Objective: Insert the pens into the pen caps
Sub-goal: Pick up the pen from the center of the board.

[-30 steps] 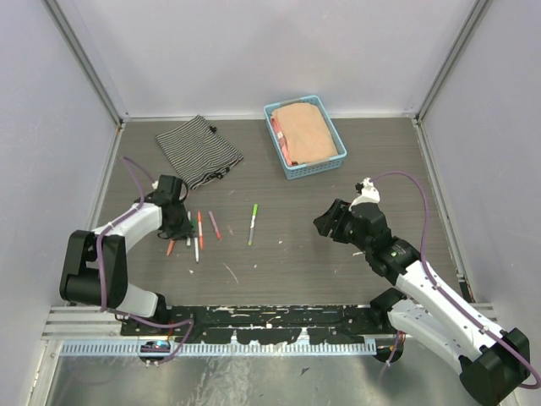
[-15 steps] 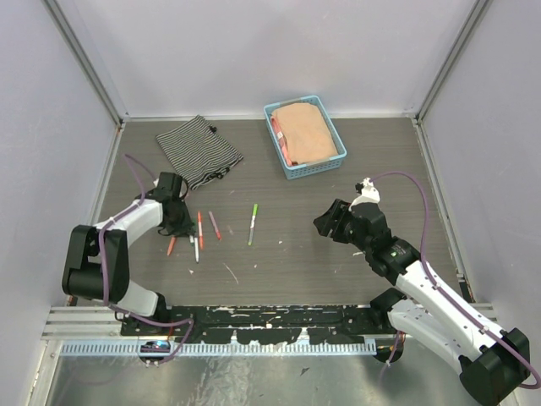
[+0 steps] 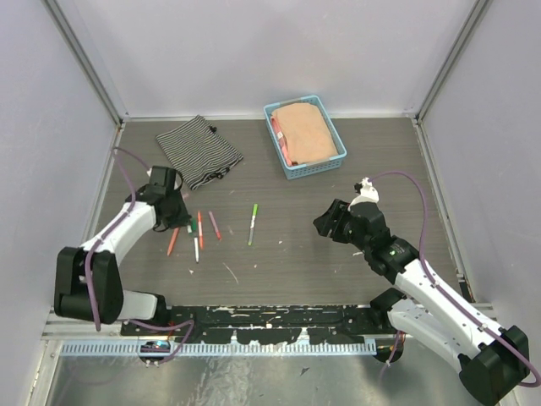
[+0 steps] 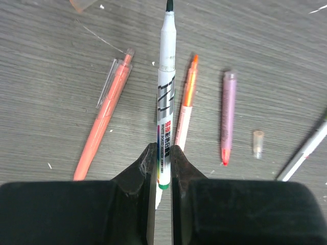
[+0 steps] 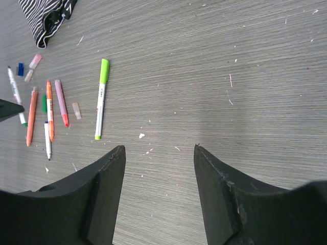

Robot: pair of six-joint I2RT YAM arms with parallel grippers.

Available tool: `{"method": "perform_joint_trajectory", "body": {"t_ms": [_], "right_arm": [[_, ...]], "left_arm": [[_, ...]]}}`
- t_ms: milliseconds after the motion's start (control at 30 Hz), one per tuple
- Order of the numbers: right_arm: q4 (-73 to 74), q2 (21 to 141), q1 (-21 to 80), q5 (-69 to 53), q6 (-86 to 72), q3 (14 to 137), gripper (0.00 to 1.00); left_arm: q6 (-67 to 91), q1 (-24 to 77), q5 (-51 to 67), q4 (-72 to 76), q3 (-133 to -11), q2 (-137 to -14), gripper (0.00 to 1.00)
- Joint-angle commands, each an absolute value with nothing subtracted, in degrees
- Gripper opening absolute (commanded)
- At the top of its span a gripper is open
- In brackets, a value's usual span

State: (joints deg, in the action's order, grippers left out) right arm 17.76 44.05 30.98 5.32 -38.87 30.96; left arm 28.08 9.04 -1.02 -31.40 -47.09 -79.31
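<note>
One white pen (image 4: 166, 87) clamped at its green end in the left gripper (image 4: 162, 153), jaws closed tight on the barrel, bare dark tip pointing far. Held at the left of the table (image 3: 338, 169).

Right gripper (image 5: 158, 148) idle at the right, jaws well apart, holding nothing.

Loose beside the held pen: orange-red pen (image 4: 100, 122), orange-tipped pen (image 4: 185, 104), pink pen (image 4: 227, 117), clear cap (image 4: 258, 144). On their far side: blue cap (image 5: 20, 69) and pink cap (image 5: 34, 60).

Risks:
- Grips only the very end, so likely to pivot or slip on contact with a cap.
- With no second hold on so small a cap, likely to push it along the table instead of seating in it.

Against one second ago: left jaws narrower, left wrist raised a little, still over the row of pens; right arm unchanged.
</note>
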Motion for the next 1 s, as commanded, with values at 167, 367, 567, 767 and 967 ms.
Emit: {"method": "perform_joint_trajectory", "body": {"t_ms": [167,367,567,767,967], "right_arm": [[12.56,44.58,30.85,3.57,-37.99,32.64,0.61],[2.6,46.59,30.94,-4.81,-40.64,31.08,0.61],[-8.78,49.47,32.75,-8.63,-46.4,29.91,0.62],[-17.79,54.42,37.5,-6.42,-49.99,30.88,0.62],[-22.28,59.8,44.57,-1.61,-51.65,32.93,0.61]], "left_arm": [[26.29,16.47,-2.14,-33.31,-50.68,-67.66,0.19],[26.52,30.24,-1.49,-25.7,-49.23,-62.35,0.2],[25.94,40.88,-1.0,-17.96,-47.87,-60.83,0.21],[25.67,46.72,-0.45,-15.19,-48.94,-63.03,0.21],[26.51,50.1,-0.35,-12.83,-49.46,-64.71,0.21]]}}
